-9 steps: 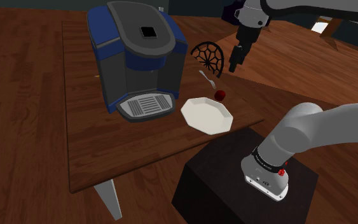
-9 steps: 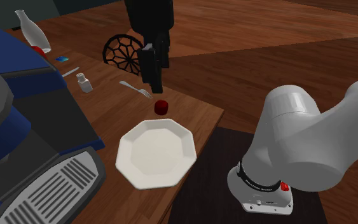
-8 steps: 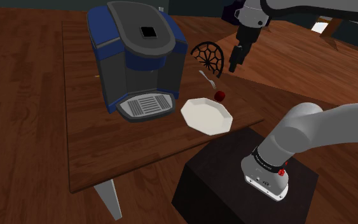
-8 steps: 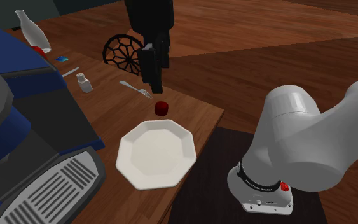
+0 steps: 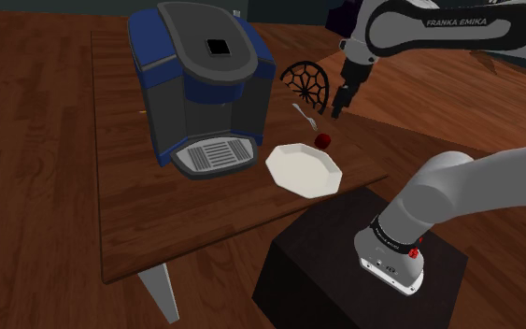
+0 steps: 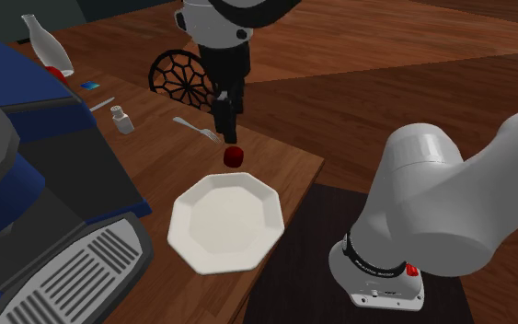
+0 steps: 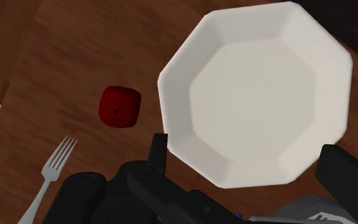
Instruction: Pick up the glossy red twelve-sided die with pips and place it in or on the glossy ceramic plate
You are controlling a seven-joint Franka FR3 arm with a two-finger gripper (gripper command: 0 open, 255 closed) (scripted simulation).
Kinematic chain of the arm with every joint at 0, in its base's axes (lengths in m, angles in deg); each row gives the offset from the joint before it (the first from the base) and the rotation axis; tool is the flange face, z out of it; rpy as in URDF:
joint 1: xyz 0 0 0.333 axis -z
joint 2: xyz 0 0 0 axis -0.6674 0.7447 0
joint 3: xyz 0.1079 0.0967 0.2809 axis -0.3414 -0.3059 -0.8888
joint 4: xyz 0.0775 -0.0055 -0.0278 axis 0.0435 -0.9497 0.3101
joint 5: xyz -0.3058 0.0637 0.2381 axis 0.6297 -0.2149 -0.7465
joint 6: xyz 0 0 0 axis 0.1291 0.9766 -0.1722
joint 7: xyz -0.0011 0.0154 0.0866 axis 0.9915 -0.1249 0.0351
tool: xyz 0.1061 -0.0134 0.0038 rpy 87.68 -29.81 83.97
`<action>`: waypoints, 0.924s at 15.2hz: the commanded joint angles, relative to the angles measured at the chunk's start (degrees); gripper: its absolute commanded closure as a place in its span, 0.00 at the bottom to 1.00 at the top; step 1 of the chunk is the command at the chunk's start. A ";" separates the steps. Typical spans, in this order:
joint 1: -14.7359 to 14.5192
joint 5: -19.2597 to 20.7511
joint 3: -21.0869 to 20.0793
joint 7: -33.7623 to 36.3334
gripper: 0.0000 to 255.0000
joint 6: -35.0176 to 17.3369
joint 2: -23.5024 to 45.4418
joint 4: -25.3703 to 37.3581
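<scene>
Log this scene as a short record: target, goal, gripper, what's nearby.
target: red die, on the table beside the plate, not touching it
goal: white octagonal plate, nothing on it
arm: gripper open, above the table near the die, holding nothing
nearby: fork, blue coffee machine

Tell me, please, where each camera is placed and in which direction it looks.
Shoulder view: beside the stand, looking down over the table; stand, arm and gripper show.
Second exterior view: close above the coffee machine, looking across the table; arm base and gripper show.
Wrist view: rides on the gripper, looking down along its open fingers.
All three share the white plate and red die.
</scene>
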 commanded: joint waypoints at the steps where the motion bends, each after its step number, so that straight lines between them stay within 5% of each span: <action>1: 0.55 0.87 1.78 -1.80 0.00 -4.57 1.98 -2.09; 14: 1.89 0.80 14.28 -16.62 0.00 -31.80 25.39 -3.74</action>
